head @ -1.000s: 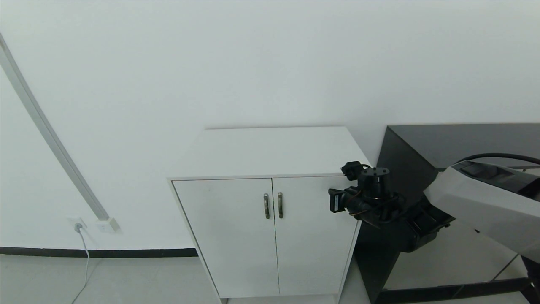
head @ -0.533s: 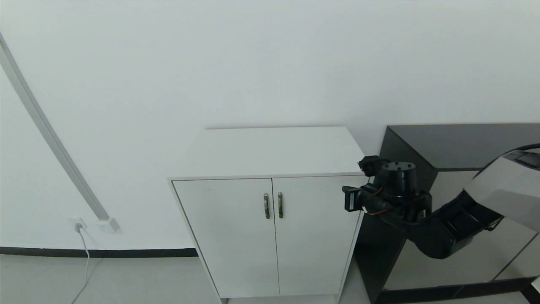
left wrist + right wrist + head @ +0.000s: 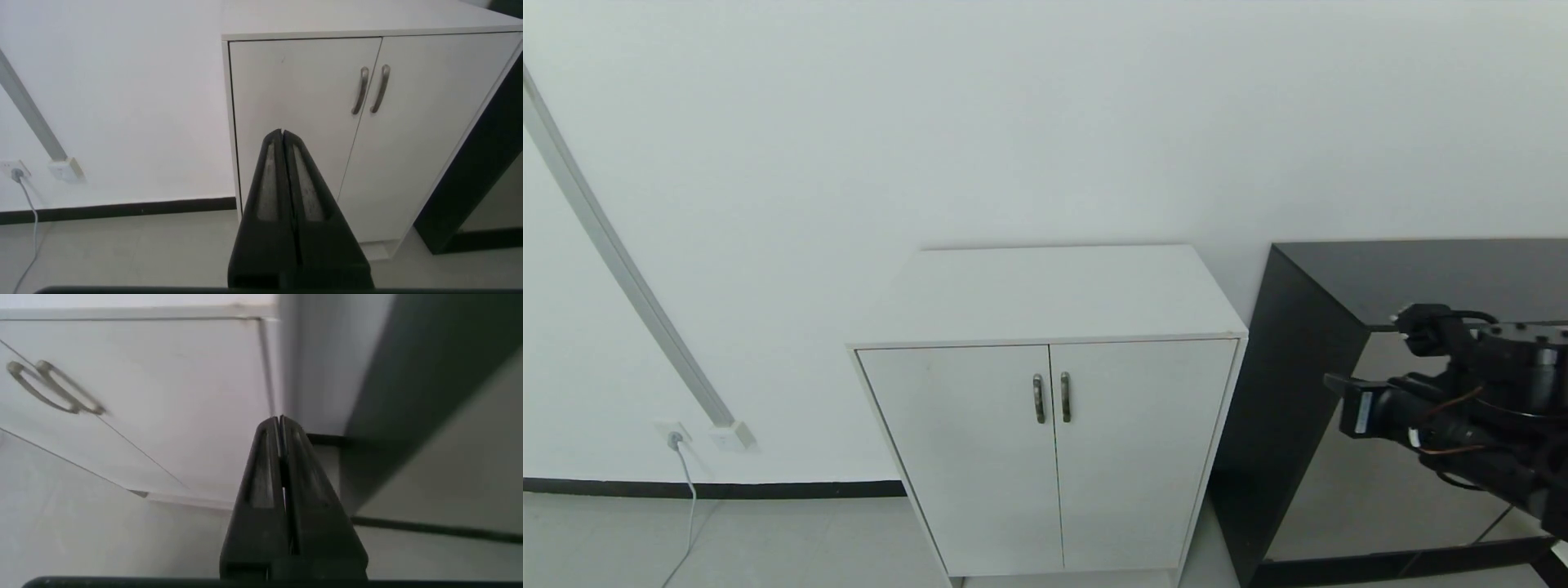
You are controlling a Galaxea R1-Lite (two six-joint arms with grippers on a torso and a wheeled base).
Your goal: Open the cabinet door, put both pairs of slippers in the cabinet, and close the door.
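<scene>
The white cabinet (image 3: pixel 1045 298) stands against the wall with both doors closed and two metal handles (image 3: pixel 1051 398) side by side at the middle seam. My right arm's wrist (image 3: pixel 1462 400) hangs in front of the black-framed cabinet, to the right of the white cabinet and apart from it. My right gripper (image 3: pixel 280 425) is shut with nothing in it, pointing at the gap between the cabinet's right door (image 3: pixel 180 392) and the other cabinet's dark side. My left gripper (image 3: pixel 283 135) is shut and empty, held in front of the cabinet's left door (image 3: pixel 302 98), left of the handles (image 3: pixel 372 88).
A black-framed cabinet (image 3: pixel 1421 278) stands right beside the white cabinet's right side. A slanted grey conduit (image 3: pixel 613 253) runs down the wall to a socket with a cable (image 3: pixel 674 439) at the left. Grey floor lies before the cabinet.
My right arm has swung to the right, from in front of the white cabinet's right door to in front of the black-framed cabinet. The cabinet doors stay closed.
</scene>
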